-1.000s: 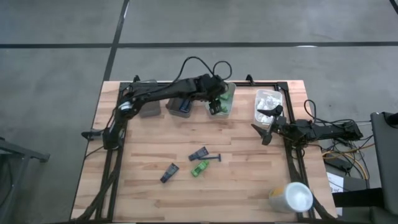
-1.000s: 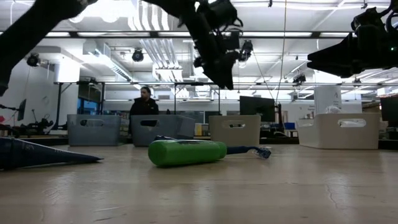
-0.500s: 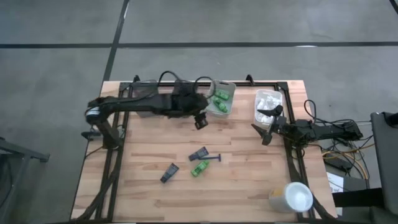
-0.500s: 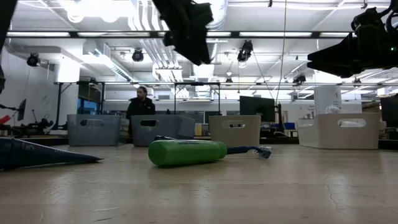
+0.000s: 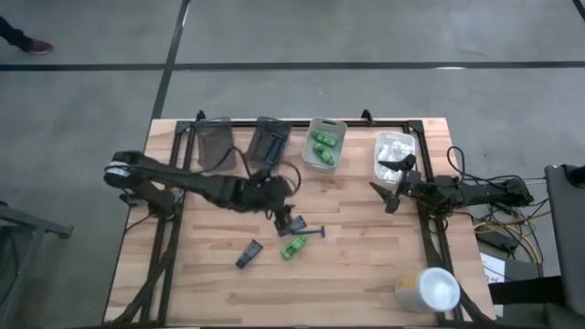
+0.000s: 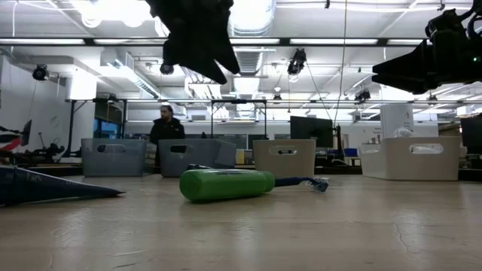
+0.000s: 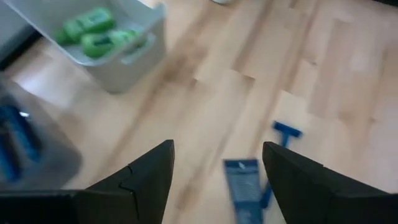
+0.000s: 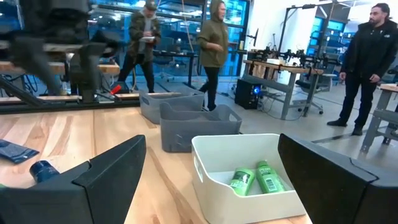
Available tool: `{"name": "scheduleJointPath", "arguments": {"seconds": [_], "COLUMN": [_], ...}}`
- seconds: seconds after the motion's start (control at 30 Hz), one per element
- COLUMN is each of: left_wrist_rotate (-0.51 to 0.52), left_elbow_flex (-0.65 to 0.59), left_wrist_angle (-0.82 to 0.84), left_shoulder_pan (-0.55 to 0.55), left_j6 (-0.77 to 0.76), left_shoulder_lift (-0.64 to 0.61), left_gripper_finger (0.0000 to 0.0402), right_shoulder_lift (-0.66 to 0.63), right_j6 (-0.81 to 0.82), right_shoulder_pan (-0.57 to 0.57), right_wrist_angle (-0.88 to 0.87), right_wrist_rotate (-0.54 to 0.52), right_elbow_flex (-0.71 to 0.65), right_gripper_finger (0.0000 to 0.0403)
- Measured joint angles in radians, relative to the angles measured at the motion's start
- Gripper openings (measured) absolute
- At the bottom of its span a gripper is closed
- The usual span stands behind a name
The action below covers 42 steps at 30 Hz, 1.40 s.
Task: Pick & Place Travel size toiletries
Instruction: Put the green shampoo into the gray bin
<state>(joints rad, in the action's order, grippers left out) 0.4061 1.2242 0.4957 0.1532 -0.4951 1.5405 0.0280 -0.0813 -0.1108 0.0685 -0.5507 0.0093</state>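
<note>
My left gripper (image 5: 281,217) (image 7: 219,146) (image 6: 213,74) is open and hovers over the middle of the table, just beside a small dark blue piece (image 5: 294,223) (image 7: 242,179). A dark blue razor (image 5: 315,231) (image 7: 285,130) lies flat next to that piece. A bright green pack (image 5: 292,247) (image 6: 226,184) and a second dark blue piece (image 5: 249,253) (image 6: 53,188) lie nearer the near edge. More green packs (image 5: 323,143) (image 8: 256,176) sit in a pale bin, and white packets (image 5: 395,146) fill another. My right gripper (image 5: 382,179) (image 8: 211,140) waits open at the right.
A row of bins stands along the far edge: two grey bins (image 5: 215,142) (image 5: 268,144), the second holding blue items, then the pale bin (image 5: 335,155) and the white-packet bin (image 5: 379,169). A large white cup (image 5: 428,290) lies at the near right corner. People stand beyond the table.
My left gripper has swung from above the green-pack bin at the far edge toward the near side and the left, moving level toward the dark blue piece in the middle of the table. The things on the table have stayed put.
</note>
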Motion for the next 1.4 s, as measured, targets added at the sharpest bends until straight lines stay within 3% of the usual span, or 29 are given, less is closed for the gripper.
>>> {"name": "scheduleJointPath", "arguments": {"seconds": [0.27,0.63,0.93,1.4], "left_wrist_rotate": [-0.002,-0.041,-0.029,-0.069], "left_elbow_flex": [-0.002,-0.002,-0.002,-0.001], "left_wrist_angle": [-0.016,-0.137,-0.147,-0.152], "left_shoulder_pan": [0.124,0.208,0.216,0.237], "left_j6": [-0.014,-0.051,-0.234,-0.260], "left_shoulder_lift": [0.058,0.166,0.286,0.386], "left_gripper_finger": [0.0249,0.0249,0.0249,0.0250], "right_shoulder_lift": [0.000,0.000,0.000,0.000], "right_j6": [0.000,0.002,0.002,0.001], "right_shoulder_pan": [0.000,0.000,0.000,0.000], "right_wrist_angle": [0.000,0.000,0.000,0.000], "right_wrist_rotate": [0.000,0.000,0.000,0.000], "right_elbow_flex": [0.000,0.000,0.000,0.000], "right_gripper_finger": [0.0363,0.0364,0.0363,0.0364]}}
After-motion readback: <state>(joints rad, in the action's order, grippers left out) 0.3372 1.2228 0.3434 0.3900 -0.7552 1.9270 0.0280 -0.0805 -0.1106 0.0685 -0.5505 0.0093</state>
